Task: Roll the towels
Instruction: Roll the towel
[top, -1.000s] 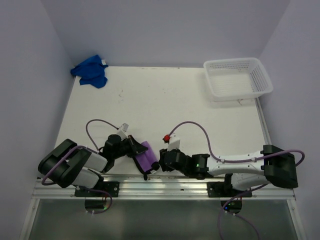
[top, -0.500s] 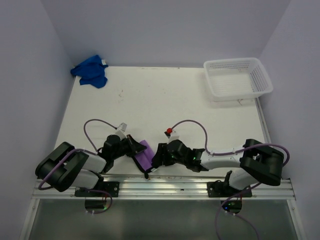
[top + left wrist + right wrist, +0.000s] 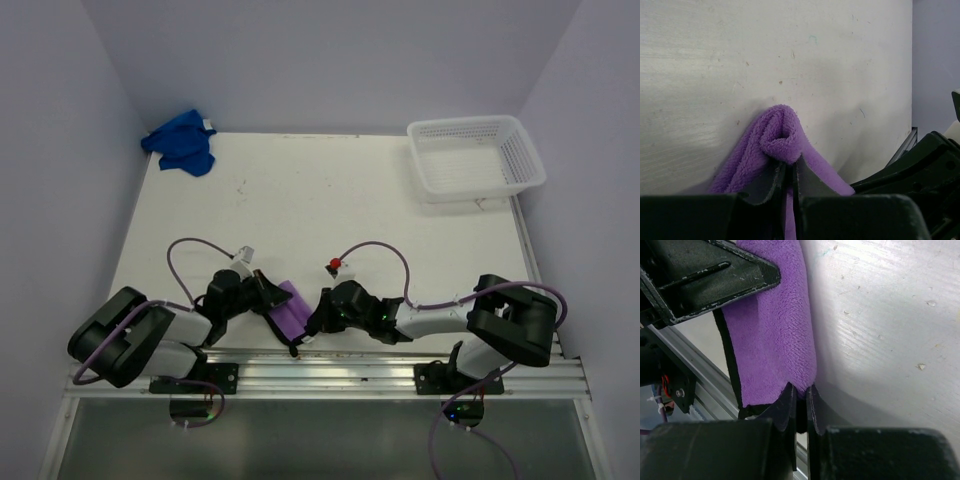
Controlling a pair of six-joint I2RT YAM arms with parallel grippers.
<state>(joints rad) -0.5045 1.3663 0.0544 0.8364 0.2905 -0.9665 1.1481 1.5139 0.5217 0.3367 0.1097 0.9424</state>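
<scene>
Pinching a raised fold of the purple towel (image 3: 782, 135), the left gripper (image 3: 789, 170) had its jaws almost together with plush caught between them. The right gripper (image 3: 800, 392) met the same towel from the other side. Its fingers (image 3: 787, 405) looked closed on the black-trimmed edge, with only a sliver of gap between the tips. In the overhead view the towel lay bunched between the two grippers at the near edge of the table (image 3: 330, 200), just beside the rail (image 3: 330, 360). The blue towel (image 3: 181, 143) sat crumpled in the far left corner, well apart from both arms. The basket (image 3: 465, 124) stood in the far right corner.

The cloth seemed light, limp and thick-piled. It would likely sag, crease and spring loose rather than keep a shape, though the pile should give the pads good bite and little slip. A pinch in the middle tended only to gather it into a lump. The hem looked the better place to hold, with the two grippers spread apart along one short edge so the towel could be drawn flat and the roll started evenly. Nothing about it looked fragile, so a firm squeeze seemed safe.
</scene>
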